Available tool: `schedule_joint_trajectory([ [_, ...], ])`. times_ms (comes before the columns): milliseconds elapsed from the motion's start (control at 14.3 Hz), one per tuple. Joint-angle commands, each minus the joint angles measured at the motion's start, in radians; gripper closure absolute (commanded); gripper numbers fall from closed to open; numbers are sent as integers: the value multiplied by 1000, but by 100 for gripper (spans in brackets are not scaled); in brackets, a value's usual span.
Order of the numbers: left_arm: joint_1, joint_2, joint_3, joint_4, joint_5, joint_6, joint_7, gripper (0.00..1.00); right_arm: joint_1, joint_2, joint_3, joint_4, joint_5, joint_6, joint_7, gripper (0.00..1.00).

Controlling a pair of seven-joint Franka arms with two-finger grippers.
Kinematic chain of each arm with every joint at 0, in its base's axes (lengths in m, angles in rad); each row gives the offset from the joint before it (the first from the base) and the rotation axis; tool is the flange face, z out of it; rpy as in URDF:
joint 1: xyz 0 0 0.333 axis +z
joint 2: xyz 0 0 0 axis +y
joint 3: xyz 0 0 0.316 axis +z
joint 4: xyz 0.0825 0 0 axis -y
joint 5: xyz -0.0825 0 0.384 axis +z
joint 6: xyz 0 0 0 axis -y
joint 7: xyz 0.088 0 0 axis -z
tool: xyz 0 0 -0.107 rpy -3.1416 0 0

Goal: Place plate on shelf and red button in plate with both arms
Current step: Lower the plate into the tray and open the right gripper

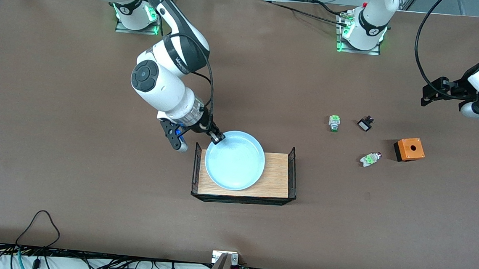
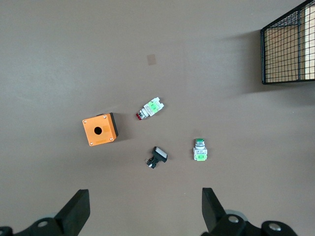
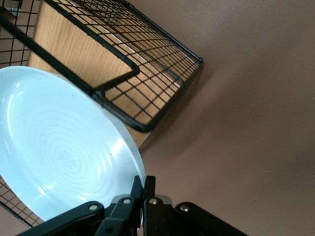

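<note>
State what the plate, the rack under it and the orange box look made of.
Plate: likely glazed ceramic or melamine; pale blue, smooth, soft sheen, faint rings.
Rack: wood-grain board, maybe laminate, with black wire-mesh ends, probably coated metal.
Orange box: seemingly moulded plastic, matte orange lid on a black base.

The right gripper [image 3: 142,189] pinches the rim of the pale blue plate [image 3: 59,152], its two black fingers closed tight on the edge. The plate sits over a wooden tray [image 3: 74,49] with black wire mesh sides. Bare brown table [image 3: 246,123] fills the rest of the view.
</note>
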Motion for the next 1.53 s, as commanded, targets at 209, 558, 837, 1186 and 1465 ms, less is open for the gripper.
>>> schedule_joint_trajectory([
  [209,4,14,-4,34,19,-22,10,0,17,50,-2,33,-12,63,0,100],
  [558,6,14,-4,34,19,-22,10,0,22,70,-2,35,-12,95,-5,100],
  [837,6,14,-4,34,19,-22,10,0,29,84,-2,36,-12,97,1,100],
  [1186,4,14,-4,34,19,-22,10,0,25,79,-3,36,-15,97,-13,0],
  [1465,4,14,-4,34,17,-22,10,0,14,15,-3,36,-16,15,-13,0],
])
